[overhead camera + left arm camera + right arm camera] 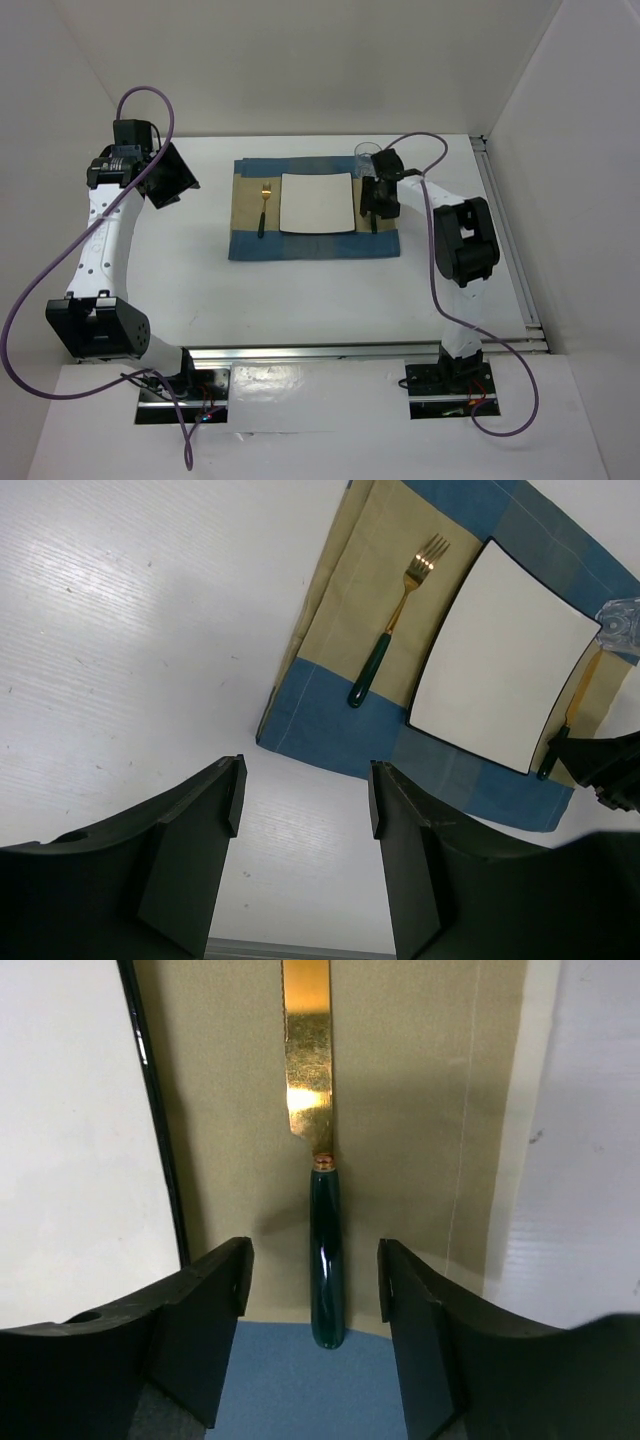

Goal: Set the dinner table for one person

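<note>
I count one dinner table [300, 300] under both arms, with one placemat [250, 245] mid-table bearing one plate [317, 203]. One fork [264, 205] lies at the plate's nine o'clock, one knife [325, 1250] at three, one glass [366, 152] at one. My right gripper [313, 1270] straddles the knife, released; my left gripper [305, 790] gapes empty at ten.

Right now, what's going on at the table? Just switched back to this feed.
The setting is nearly laid out on the dinner table. A square white plate sits in the middle of the placemat, a fork on its left, a glass at the mat's far right corner. The right gripper hangs low over the knife, which lies on the mat right of the plate between the open fingers, ungripped. The left gripper hovers open and empty, left of the mat.
</note>
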